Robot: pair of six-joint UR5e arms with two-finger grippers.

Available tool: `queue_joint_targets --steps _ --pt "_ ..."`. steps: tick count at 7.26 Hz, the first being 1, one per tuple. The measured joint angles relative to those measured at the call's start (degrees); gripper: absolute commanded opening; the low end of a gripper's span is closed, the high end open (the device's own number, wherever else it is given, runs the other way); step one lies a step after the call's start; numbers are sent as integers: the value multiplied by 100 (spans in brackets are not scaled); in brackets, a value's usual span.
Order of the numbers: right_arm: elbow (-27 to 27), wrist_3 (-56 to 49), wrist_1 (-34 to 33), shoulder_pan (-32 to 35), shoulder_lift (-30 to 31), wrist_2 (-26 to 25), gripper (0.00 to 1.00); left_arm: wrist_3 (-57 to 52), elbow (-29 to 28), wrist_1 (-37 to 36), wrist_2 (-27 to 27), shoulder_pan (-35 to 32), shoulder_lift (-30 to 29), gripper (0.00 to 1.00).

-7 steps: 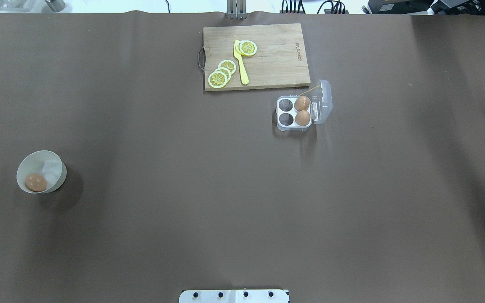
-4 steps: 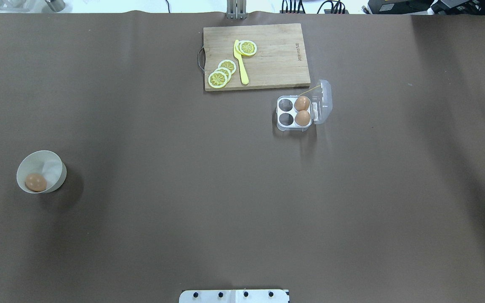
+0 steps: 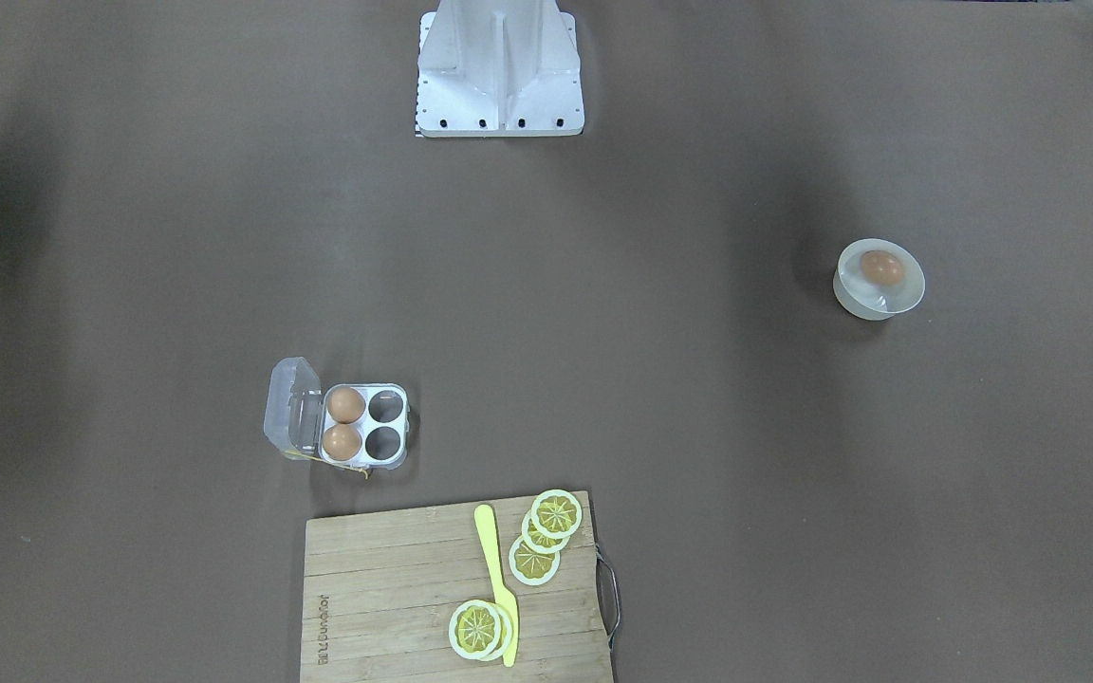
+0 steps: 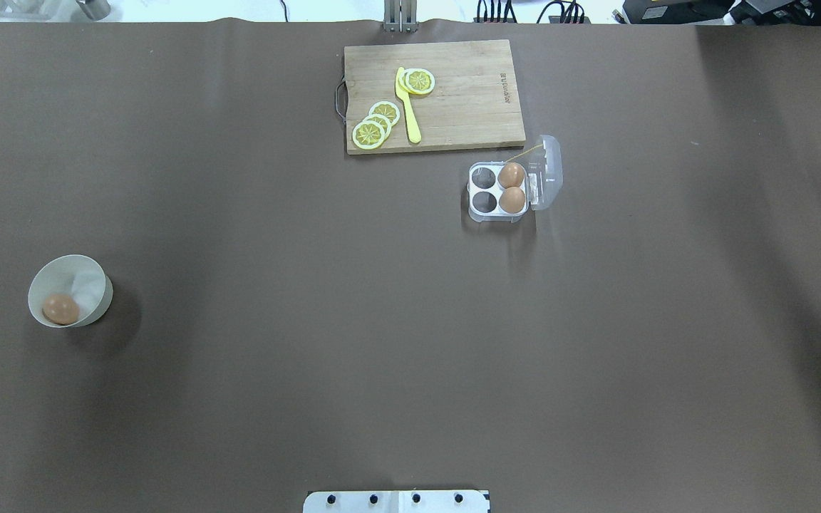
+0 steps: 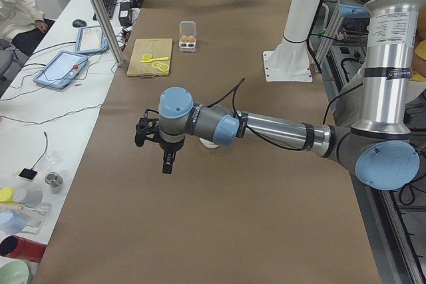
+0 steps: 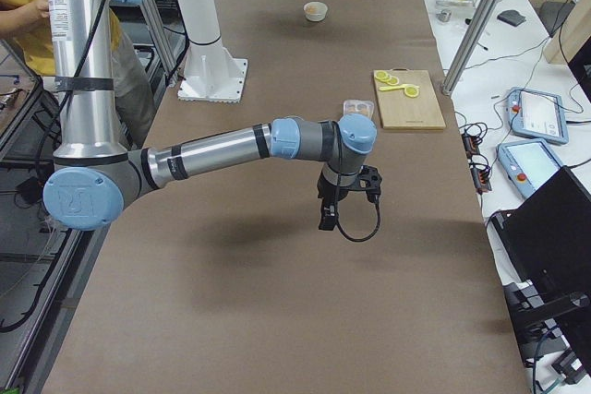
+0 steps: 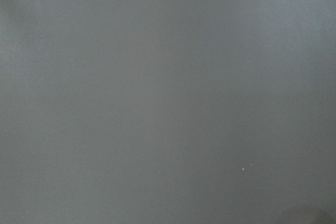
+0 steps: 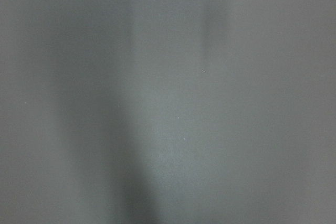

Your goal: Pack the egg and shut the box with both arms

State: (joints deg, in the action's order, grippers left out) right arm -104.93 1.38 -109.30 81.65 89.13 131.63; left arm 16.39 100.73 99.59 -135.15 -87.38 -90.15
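One light-brown egg [image 4: 60, 308] lies in a round white bowl [image 4: 88, 283] at the table's left; it also shows in the front view [image 3: 881, 267]. The box [image 4: 483, 201] stands open near the middle right, clear lid [image 4: 548, 171] swung out, with two eggs [image 4: 512, 187] in the cells by the hinge and two cells empty; it shows in the front view [image 3: 385, 423] too. My left gripper [image 5: 166, 159] and right gripper [image 6: 329, 217] show only in the side views, high above the table. I cannot tell whether they are open or shut. Both wrist views show only bare brown table.
A wooden cutting board [image 4: 467, 92] with lemon slices [image 4: 376, 125] and a yellow knife [image 4: 408, 107] lies at the far edge, just behind the box. The white robot base [image 3: 499, 66] stands at the near edge. Tablets and cups sit on side benches.
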Motion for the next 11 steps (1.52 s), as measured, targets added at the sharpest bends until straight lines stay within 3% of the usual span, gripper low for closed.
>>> queue_joint_targets --steps 4,8,11 --pt "-3 2 4 -6 26 34 100 1242 420 138 191 1144 -2 97" --pt "9 -5 14 -7 25 -1 100 3069 477 1034 1072 2644 -60 97" --pt "20 -20 7 -5 35 -13 100 3746 474 1114 1382 3172 -60 97"
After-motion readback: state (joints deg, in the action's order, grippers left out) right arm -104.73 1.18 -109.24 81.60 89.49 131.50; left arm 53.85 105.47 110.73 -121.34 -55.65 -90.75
